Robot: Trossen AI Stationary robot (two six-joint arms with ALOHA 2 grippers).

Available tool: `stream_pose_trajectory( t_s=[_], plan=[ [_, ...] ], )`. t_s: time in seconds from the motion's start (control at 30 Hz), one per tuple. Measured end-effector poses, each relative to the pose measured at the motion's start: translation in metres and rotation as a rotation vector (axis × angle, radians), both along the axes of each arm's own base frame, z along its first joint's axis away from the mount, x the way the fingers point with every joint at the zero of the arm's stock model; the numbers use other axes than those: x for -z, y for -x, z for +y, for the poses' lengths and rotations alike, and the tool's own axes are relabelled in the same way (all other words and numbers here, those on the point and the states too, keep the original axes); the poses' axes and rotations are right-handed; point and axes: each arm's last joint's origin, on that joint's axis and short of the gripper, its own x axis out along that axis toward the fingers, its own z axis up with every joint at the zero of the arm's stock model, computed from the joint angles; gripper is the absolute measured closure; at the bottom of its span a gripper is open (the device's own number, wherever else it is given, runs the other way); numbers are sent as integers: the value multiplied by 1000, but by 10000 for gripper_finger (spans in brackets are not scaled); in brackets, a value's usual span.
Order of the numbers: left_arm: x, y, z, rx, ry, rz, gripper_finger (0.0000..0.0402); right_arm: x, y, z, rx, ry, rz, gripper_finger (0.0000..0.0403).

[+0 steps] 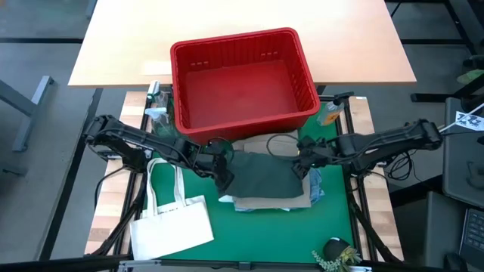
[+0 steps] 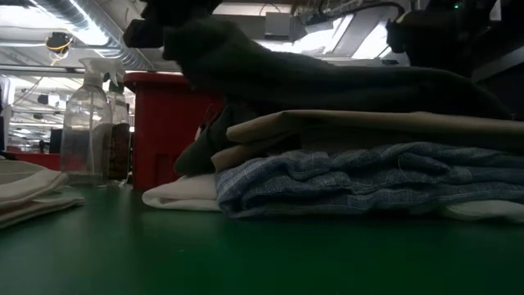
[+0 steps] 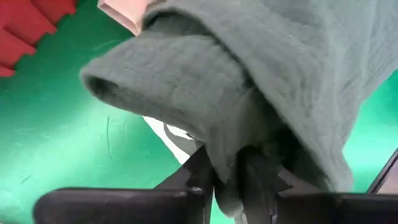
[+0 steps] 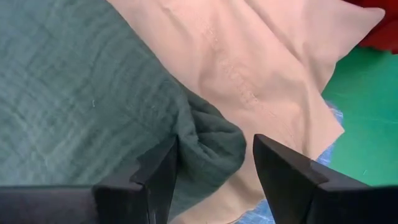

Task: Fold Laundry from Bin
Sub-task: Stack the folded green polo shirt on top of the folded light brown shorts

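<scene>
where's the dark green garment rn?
In the high view the dark green garment tops the folded stack on the green mat, just in front of the red bin, between both grippers.

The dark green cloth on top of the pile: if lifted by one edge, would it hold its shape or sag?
Probably sag: the dark green cloth droops in soft folds around the left tool. It looks light, its corner bunching between the right tool's open fingers. Likely not slippery; the weave looks textured.

One red bin [image 1: 242, 79], four stacked garments [image 2: 368, 164], one white tote bag [image 1: 170, 223], two spray bottles [image 2: 86, 123].
</scene>
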Motion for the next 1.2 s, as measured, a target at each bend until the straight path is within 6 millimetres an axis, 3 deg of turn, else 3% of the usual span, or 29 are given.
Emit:
stream_pose_trajectory(
  t_s=[0.23, 0.53, 0.67, 0.93, 1.07, 1.2],
  plan=[
    [4, 1, 0, 12, 9, 47, 307, 3, 0, 0, 0, 5, 25, 196],
    [-1, 26, 4, 26, 33, 207, 291, 3, 2, 0, -1, 9, 44, 196],
    [-9, 27, 4, 34, 46, 138, 290, -3, 6, -1, -1, 7, 35, 196],
    [-26, 12, 2, 86, 37, -119, 290, -34, 12, -3, 9, 23, -23, 196],
    [-33, 3, 2, 112, -101, -234, 290, -38, 9, -2, -47, 36, -38, 196],
    [-27, -6, 1, 117, -249, -226, 290, -30, 6, -1, -75, 29, -49, 196]
  ],
)
